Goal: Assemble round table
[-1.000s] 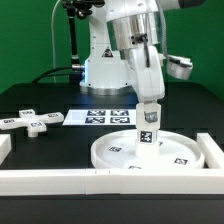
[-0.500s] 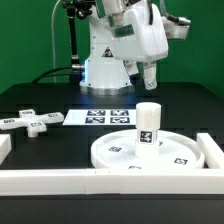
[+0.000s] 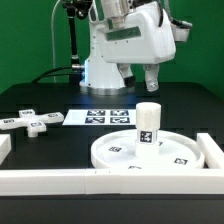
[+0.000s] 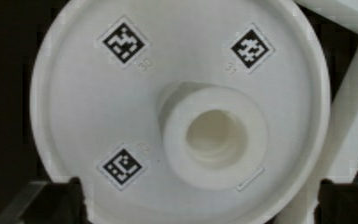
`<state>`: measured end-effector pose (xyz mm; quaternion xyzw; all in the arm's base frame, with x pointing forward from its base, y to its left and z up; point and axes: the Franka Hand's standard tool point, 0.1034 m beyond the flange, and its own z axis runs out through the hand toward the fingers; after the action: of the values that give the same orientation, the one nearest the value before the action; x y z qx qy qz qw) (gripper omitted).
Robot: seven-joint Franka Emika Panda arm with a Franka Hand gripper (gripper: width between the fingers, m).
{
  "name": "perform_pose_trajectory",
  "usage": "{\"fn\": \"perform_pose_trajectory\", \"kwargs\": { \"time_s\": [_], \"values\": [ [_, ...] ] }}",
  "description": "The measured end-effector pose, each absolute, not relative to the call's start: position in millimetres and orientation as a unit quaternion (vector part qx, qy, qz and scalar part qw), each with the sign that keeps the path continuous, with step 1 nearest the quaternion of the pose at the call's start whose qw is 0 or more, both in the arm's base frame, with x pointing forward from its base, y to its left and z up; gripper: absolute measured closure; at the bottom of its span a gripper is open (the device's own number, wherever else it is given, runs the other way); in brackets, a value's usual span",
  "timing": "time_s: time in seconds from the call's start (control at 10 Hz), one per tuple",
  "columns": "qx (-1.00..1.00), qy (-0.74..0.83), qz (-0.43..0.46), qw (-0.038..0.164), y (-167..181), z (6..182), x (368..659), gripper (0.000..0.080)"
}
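The large white round disc [image 3: 150, 153] lies flat on the black table at the front of the exterior view's right. The short cylinder leg [image 3: 148, 125] stands upright on its middle, tags on its side. My gripper [image 3: 141, 80] hangs above the leg, well apart from it, open and empty. The cross-shaped piece [image 3: 30, 121] lies on the table at the exterior view's left. In the wrist view I look straight down on the disc [image 4: 140, 100] and the leg's round top [image 4: 220, 135]. My dark fingers [image 4: 51, 203] show at the corners, wide apart.
The marker board [image 3: 108, 118] lies flat behind the disc, near the robot base. Long white border bars run along the front edge [image 3: 60, 180] and the exterior view's right side [image 3: 212, 150], close against the disc.
My gripper has let go of the leg and risen straight up, away from it. The leg stays standing on the disc. The cross-shaped piece has not moved.
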<state>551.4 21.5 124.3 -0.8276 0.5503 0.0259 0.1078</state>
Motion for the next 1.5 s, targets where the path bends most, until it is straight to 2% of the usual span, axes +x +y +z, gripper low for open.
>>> {"fn": "perform_pose_trajectory", "kwargs": {
  "time_s": [0.3, 0.7, 0.8, 0.9, 1.1, 1.5],
  "values": [
    [-0.895, 0.433, 0.006, 0.107, -19, 127.1, 537, 0.0151],
    [-0.928, 0.357, -0.002, 0.106, -17, 125.4, 537, 0.0151],
    [-0.957, 0.270, -0.018, 0.100, -19, 122.7, 539, 0.0151],
    [-0.979, 0.188, -0.026, 0.080, -21, 120.0, 539, 0.0151],
    [-0.997, 0.039, -0.029, 0.060, -23, 117.1, 534, 0.0151],
    [-0.995, -0.072, -0.035, 0.055, -26, 115.7, 533, 0.0151]
  ]
}}
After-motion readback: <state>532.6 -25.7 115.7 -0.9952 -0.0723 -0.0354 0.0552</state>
